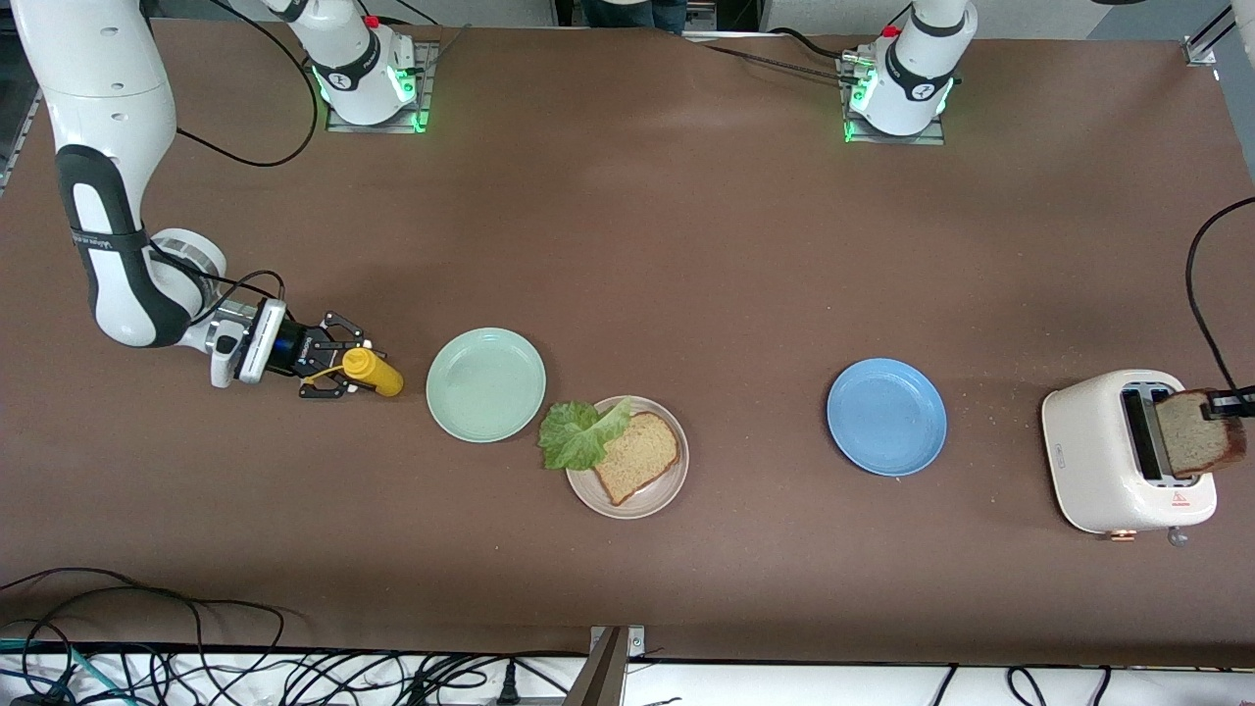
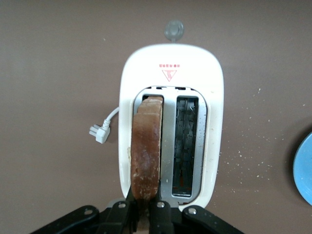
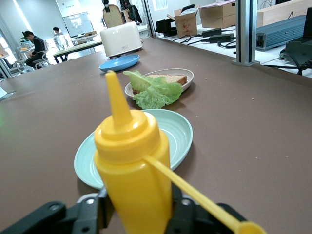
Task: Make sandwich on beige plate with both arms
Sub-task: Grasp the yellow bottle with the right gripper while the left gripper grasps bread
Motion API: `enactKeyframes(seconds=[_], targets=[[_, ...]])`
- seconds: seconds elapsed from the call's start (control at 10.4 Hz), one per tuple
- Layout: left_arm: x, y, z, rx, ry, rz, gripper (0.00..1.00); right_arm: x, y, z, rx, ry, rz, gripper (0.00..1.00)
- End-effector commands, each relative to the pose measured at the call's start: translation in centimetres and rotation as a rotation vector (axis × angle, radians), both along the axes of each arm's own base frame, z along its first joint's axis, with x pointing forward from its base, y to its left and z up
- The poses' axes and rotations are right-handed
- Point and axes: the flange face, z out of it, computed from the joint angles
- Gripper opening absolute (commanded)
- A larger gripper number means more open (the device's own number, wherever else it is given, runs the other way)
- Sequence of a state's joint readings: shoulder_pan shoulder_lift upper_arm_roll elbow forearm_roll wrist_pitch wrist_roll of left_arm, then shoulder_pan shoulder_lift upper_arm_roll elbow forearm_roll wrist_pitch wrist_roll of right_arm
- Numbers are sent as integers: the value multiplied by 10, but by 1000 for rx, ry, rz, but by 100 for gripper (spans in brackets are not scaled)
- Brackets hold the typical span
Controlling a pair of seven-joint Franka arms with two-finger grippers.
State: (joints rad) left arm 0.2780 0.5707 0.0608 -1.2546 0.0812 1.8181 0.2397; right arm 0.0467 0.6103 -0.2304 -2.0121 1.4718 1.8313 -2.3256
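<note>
**Holding bread and bottle while 1 slice waits on the beige plate**

Resting on the beige plate (image 1: 584, 490) is 1 slice of brown bread (image 1: 637, 457), with a crinkled lettuce leaf (image 1: 578, 434) lapping over the rim toward the right arm's end of the table — part of the leaf on the plate, part hanging off it. Take this plate as the landmark. Just beside it, toward the right arm's end and slightly farther from the front camera, sits the mint-green plate (image 1: 486, 383), with nothing on it. Toward the left arm's end, well apart, lies the blue plate (image 1: 886, 416), also bare.

Much farther toward the left arm's end stands the white toaster (image 1: 1128, 451) with 2 slots. The left gripper (image 1: 1223, 404) is clenched on a second bread slice (image 1: 1196, 434), which stands partly in 1 slot; the other slot holds nothing.

Past the mint-green plate, toward the right arm's end, the right gripper (image 1: 338, 369) has its fingers around the yellow squeeze bottle (image 1: 373, 372) — the bottle stands upright between them.
</note>
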Motion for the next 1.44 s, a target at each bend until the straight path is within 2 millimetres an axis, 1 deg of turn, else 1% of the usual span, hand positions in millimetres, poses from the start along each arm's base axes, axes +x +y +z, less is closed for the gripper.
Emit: enactKeyframes(seconds=[0.0, 0.19, 0.29, 0.48, 0.57, 0.67, 0.77, 0.86, 0.96, 1.05, 1.15, 1.34], targets=[[-9, -9, 47, 14, -39, -20, 0, 13, 9, 9, -5, 93, -13, 0], [-16, -16, 72, -20, -68, -10, 0, 35, 14, 28, -97, 177, -15, 0], [-19, -19, 83, -43, -83, -1, 0, 46, 24, 39, -134, 242, -7, 0], [-27, -31, 100, -113, -91, 14, 0, 79, 47, 79, -322, 359, 20, 0], [-30, -36, 107, -135, -87, 17, 0, 93, 64, 99, -398, 422, 9, 0], [-33, -40, 106, -146, -66, 25, 0, 103, 84, 114, -474, 452, 15, 0], [-35, -49, 114, -174, -69, 35, 0, 109, 107, 125, -531, 491, 0, 0], [-37, -52, 122, -194, -84, 63, 0, 114, 130, 137, -588, 523, -32, 0], [-37, -53, 123, -221, -92, 87, 0, 118, 149, 150, -668, 550, -73, 0], [-36, -55, 123, -249, -101, 96, 0, 119, 174, 158, -770, 544, -84, 0], [-35, -56, 123, -253, -102, 113, 0, 119, 199, 168, -866, 490, -60, 0], [-36, -53, 125, -333, -124, 158, 0, 123, 243, 184, -1011, 376, -33, 0]])
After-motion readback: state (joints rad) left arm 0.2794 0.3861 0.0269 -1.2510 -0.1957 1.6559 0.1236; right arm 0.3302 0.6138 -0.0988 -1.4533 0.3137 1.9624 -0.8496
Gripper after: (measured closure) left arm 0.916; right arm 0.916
